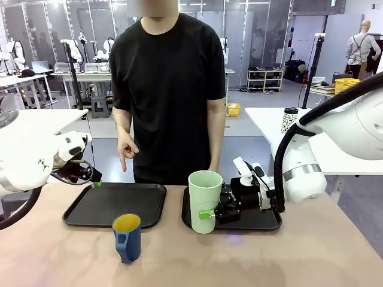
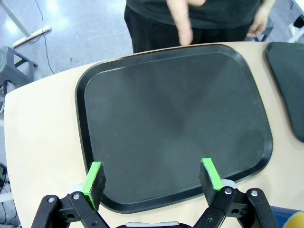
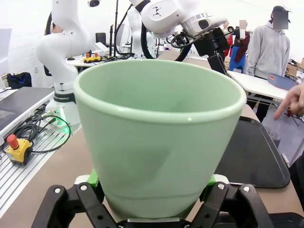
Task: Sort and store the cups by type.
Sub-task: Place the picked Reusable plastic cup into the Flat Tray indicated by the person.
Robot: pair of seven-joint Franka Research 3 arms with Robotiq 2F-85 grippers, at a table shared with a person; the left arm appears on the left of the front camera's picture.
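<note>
Altogether one green tumbler (image 1: 204, 200), one blue mug (image 1: 127, 238), two black trays (image 1: 114, 204)

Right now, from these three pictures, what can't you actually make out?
1. Green tumbler, right wrist view: its own wall and the right gripper hide its base, so whether it is standing or lifted is unclear.
2. Blue mug, left wrist view: cut off at the bottom right corner.
3. Right tray, front view: tumbler and gripper cover much of it.
</note>
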